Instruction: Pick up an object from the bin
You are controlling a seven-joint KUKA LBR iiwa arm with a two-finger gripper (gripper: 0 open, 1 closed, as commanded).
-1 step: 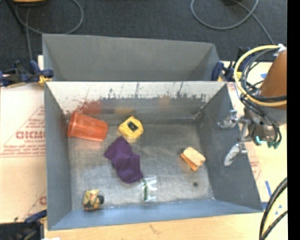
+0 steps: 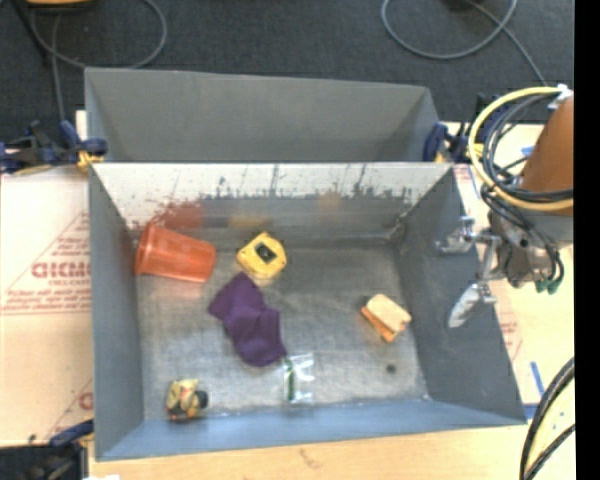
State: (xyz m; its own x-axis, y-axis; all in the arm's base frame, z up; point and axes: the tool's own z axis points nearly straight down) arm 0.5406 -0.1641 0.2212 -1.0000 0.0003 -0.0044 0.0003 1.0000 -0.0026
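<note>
My gripper (image 2: 458, 276) hangs over the bin's sloping right wall, its two metal fingers spread apart and open, with nothing between them. The nearest loose thing is a tan block with an orange underside (image 2: 385, 318), lying on the bin floor to the left of the gripper and apart from it. A small clear packet with green print (image 2: 298, 378) lies near the front wall. In the middle of the floor lies a crumpled purple cloth (image 2: 248, 320).
A yellow tape measure (image 2: 262, 256) sits just behind the cloth. An orange cup (image 2: 173, 255) lies on its side at the back left. A small mottled ball (image 2: 186, 399) rests in the front left corner. Bare floor lies between the block and the back wall.
</note>
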